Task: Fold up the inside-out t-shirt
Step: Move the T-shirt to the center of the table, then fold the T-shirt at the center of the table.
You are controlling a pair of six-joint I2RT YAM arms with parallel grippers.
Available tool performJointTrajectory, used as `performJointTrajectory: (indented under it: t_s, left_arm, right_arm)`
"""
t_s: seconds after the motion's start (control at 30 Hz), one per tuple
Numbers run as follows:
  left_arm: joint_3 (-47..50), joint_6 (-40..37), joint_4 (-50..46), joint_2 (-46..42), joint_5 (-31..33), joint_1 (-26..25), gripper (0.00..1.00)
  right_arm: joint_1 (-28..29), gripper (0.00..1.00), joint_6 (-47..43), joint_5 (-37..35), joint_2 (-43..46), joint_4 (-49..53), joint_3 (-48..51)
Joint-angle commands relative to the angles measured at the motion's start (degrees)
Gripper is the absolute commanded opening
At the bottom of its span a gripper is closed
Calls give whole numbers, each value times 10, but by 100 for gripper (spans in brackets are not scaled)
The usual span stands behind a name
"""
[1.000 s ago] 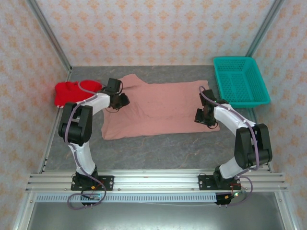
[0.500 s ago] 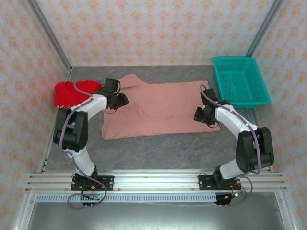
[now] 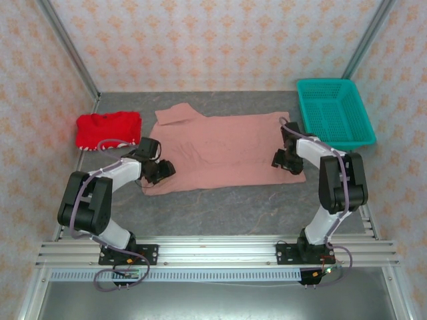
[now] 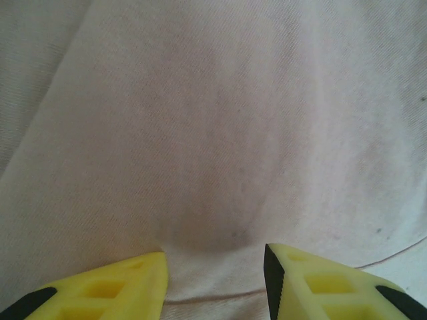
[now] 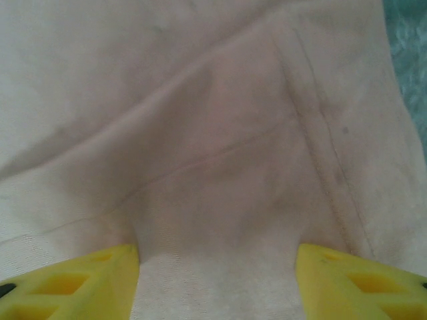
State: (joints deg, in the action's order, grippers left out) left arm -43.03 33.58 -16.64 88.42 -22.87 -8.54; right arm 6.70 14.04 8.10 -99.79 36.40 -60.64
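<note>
Salmon-pink t-shirt (image 3: 227, 147) spread flat across the middle of the grey table (image 3: 233, 207), long side running left to right, a sleeve flap jutting out at the far-left corner. Left gripper (image 3: 159, 170) down low at the near-left corner of the shirt, just inside the edge. Seen from the left wrist: two yellow fingers (image 4: 100, 287) partly apart, smooth cloth lying across the gap, nothing pinched between them; hard to tell whether the tips touch the fabric. Right gripper (image 3: 283, 160) down low at the near-right corner of the shirt, close to the hem. Seen from the right wrist: yellow fingers (image 5: 73, 283) spread wide, well apart, holding nothing; under the gap a diagonal crease and a stitched seam running toward the hem, with a sliver of table at the upper right edge. Red garment (image 3: 107, 128) bunched at the far left of the table, near the shirt's sleeve but apart from it. Teal basket (image 3: 333, 113) at the far right corner, just beyond the shirt's right edge, not touching it.
</note>
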Motion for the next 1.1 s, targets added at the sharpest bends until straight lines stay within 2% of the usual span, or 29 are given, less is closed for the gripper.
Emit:
performJointTrajectory:
  t_s: [0.0, 0.2, 0.43, 0.53, 0.63, 0.8, 0.9, 1.07]
  left_arm:
    - [33, 7, -21, -7, -23, -4, 45]
    - [104, 40, -40, -58, -11, -8, 45]
    - [178, 90, -107, -191, 51, -12, 47]
    - [158, 89, -136, -248, 88, -12, 48]
    - [97, 62, -122, -256, 116, -12, 49]
    - [-24, 13, -28, -147, 137, 1, 57]
    - [-108, -5, 12, -42, 114, 36, 58]
    - [-286, -54, -13, 136, 100, 78, 58]
  right_arm:
    - [2, 70, -2, -35, -3, 51, 3]
    - [9, 74, 14, -33, 9, 95, 36]
    - [52, 71, 106, -8, 124, 114, 141]
    - [53, 70, 126, -12, 189, 104, 166]
    - [53, 72, 83, -57, 220, 79, 107]
    - [53, 78, 22, -86, 140, 6, -7]
    - [51, 78, 1, -89, 69, -16, -71]
    - [49, 79, -20, -84, -1, -40, -145]
